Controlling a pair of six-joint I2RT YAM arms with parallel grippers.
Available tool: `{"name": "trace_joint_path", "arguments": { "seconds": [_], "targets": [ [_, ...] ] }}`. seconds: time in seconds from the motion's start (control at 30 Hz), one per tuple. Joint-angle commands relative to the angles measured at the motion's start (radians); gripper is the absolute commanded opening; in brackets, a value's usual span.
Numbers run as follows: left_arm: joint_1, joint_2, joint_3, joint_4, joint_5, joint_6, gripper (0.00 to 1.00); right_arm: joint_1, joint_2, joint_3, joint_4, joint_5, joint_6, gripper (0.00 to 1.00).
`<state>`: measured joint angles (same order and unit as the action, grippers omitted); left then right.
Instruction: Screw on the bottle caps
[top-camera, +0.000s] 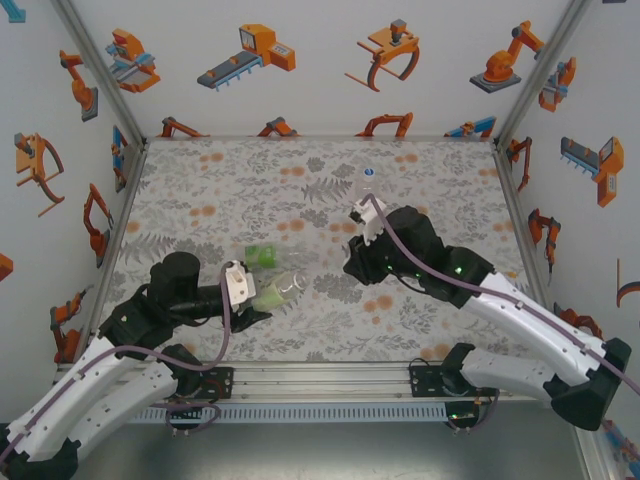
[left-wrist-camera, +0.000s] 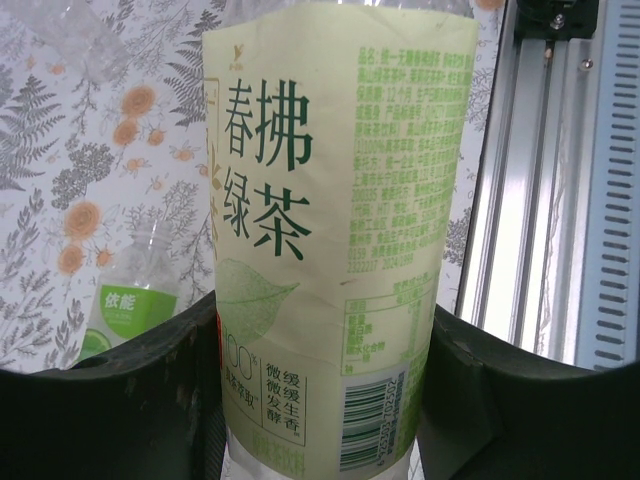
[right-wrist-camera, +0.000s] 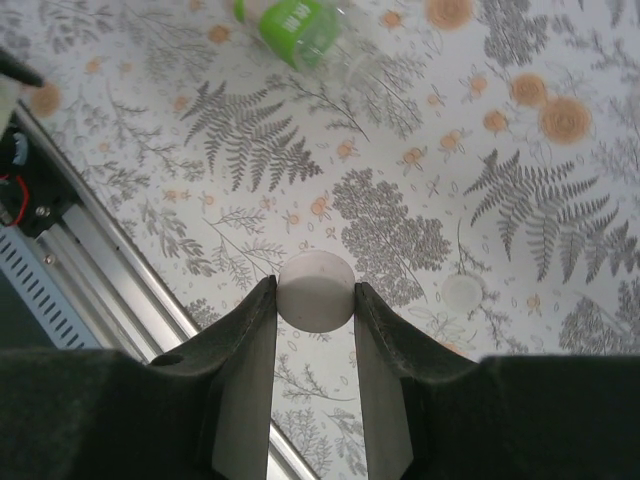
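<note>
Grip first, on the left: the left pincer is clamped around the lower body of the pale-label bottle, one finger pressed on each side. The bottle's neck runs out past the top of the wrist view, so whether it is bare cannot be told there. Beyond that pincer's left finger, on the patterned table, lies the green-label bottle, apart from the held one. In the overhead view the held bottle sticks out from the pincer toward the middle of the table, its clear end pointing to the right arm.

Further right, the right pincer is closed on a white cap, pinched by its rim between the two fingertips and seemingly held above the table; a second cap rests on the table just beyond its right finger.

Judged from this, the step in hand is bringing cap to bottle: one arm presents the neck; the other carries the cap. The next move calls for lining the cap square over the mouth, seating it flat, then turning it while the left pincer resists the twist.
</note>
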<state>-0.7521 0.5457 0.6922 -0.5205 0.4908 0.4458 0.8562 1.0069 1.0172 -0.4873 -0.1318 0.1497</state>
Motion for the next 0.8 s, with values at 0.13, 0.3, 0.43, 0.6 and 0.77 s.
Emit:
{"name": "trace_joint_path", "arguments": {
  "seconds": [0.13, 0.3, 0.43, 0.6, 0.77],
  "targets": [
    [-0.003, -0.040, -0.015, -0.014, 0.031, 0.066, 0.00, 0.005, -0.107, -0.049, 0.114, -0.175, -0.170, 0.00],
    [-0.004, -0.044, -0.028, -0.006, 0.050, 0.082, 0.00, 0.004, -0.140, -0.064, 0.180, -0.271, -0.192, 0.00],
    [-0.004, -0.038, -0.029, -0.009, 0.067, 0.086, 0.00, 0.005, -0.150, -0.068, 0.204, -0.332, -0.212, 0.00],
    [-0.011, -0.037, -0.036, -0.019, 0.095, 0.113, 0.00, 0.005, -0.151, -0.063, 0.213, -0.387, -0.248, 0.00],
    [-0.018, -0.017, -0.035, -0.039, 0.121, 0.140, 0.00, 0.006, -0.148, -0.069, 0.243, -0.436, -0.267, 0.00]
  ]
}}
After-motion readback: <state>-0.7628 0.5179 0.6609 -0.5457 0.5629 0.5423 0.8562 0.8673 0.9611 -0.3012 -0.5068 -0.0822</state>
